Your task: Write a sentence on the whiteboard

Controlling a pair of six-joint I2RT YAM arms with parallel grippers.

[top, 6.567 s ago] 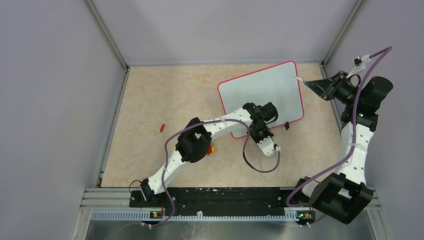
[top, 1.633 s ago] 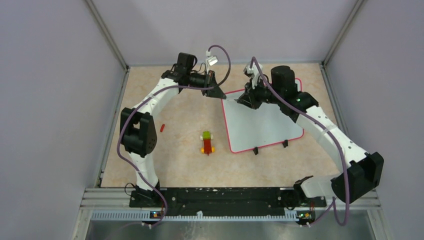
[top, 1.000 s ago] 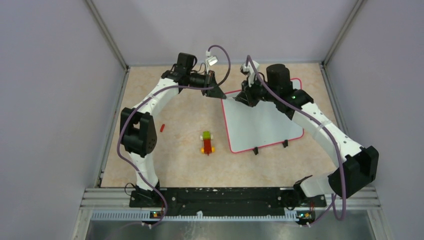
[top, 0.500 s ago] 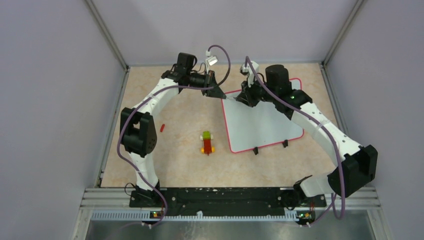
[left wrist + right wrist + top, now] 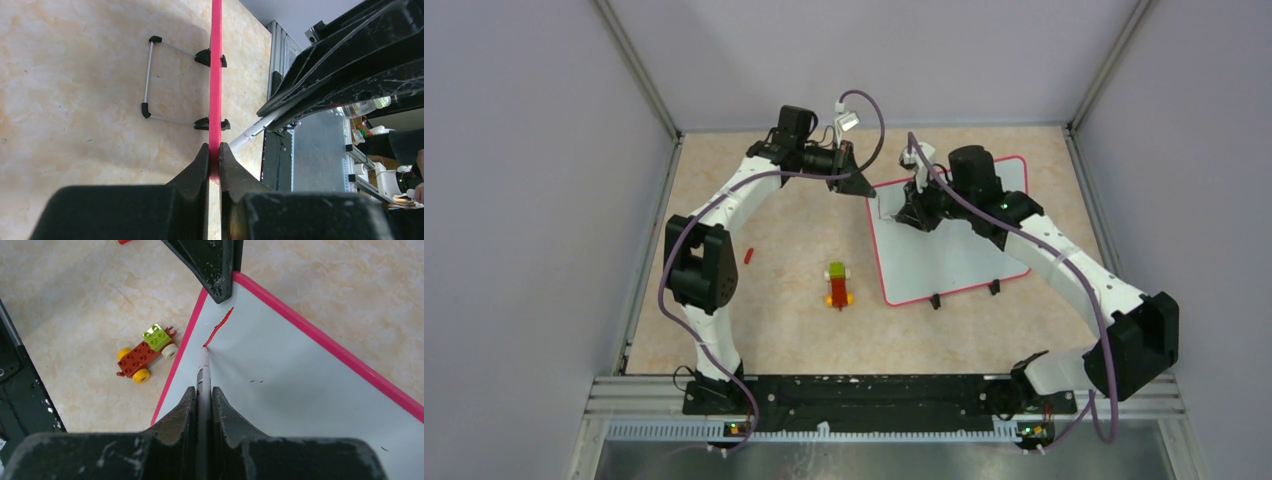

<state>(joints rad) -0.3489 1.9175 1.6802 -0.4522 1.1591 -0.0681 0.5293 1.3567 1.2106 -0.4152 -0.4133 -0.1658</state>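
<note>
The whiteboard [image 5: 954, 250], white with a red-pink rim, lies at the back right of the table. My left gripper [image 5: 861, 188] is shut on its far left corner; in the left wrist view the rim [image 5: 216, 75] runs edge-on between my fingertips [image 5: 214, 147]. My right gripper [image 5: 202, 390] is shut on a white marker [image 5: 203, 367]. The marker's tip touches the board at the end of a short red stroke [image 5: 218, 327] near the left rim. In the top view the right gripper [image 5: 902, 212] hovers over the board's far left part.
A toy car of red, green and yellow bricks [image 5: 837, 285] stands left of the board and also shows in the right wrist view [image 5: 145, 354]. A small red piece [image 5: 748, 255] lies further left. Two black clip feet [image 5: 934, 300] sit on the board's near rim. Walls enclose the table.
My right gripper has moved down and left to the board's left part with the marker. My left gripper has moved to the corner and closed on it.
</note>
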